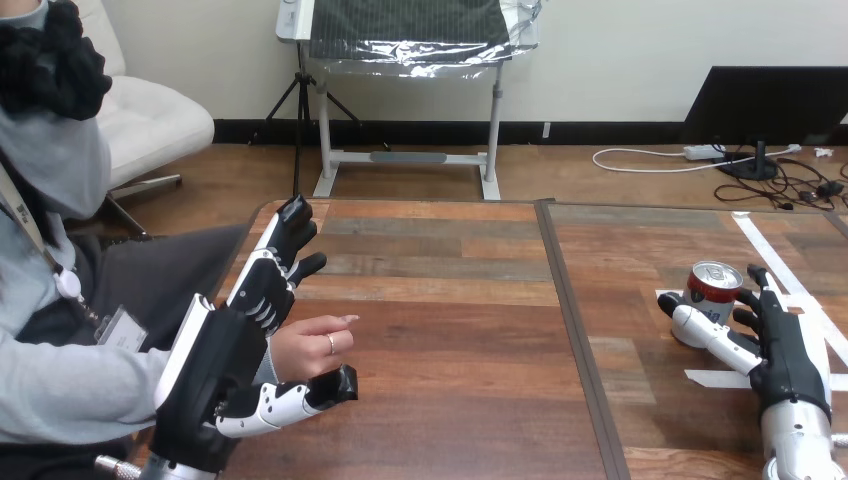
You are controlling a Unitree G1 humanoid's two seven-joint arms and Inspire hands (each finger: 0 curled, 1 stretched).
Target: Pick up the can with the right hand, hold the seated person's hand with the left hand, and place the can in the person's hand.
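- Left hand (215, 375) is nearest to me, one of two robot hands I count. It stands on edge with its fingers stretched up and away, nearly straight, and its thumb reaching out low. It is open.
- One person's hand (312, 347) reaches into the gap between that thumb and those fingers, just above the thumb and beside the palm. I cannot tell whether it touches the left hand. Nothing is curled round it, and it carries nothing.
- Right hand (785, 355) lies low on the table (450, 300), well apart from the left hand.
- One can (712, 288), red with a silver top, stands upright on the table inside the open right hand. The thumb runs across the can's near lower side. The fingers rise against the side of the can that faces the palm. The right hand is still open round the can, which sits just ahead of the palm.
- One dark seam (575, 330) runs along the tabletop between the two hands, nearer the right one.
- White tape (752, 232) marks the wood round the right hand. I count one long strip running away past the fingers, plus shorter pieces beside the can and beside the wrist.
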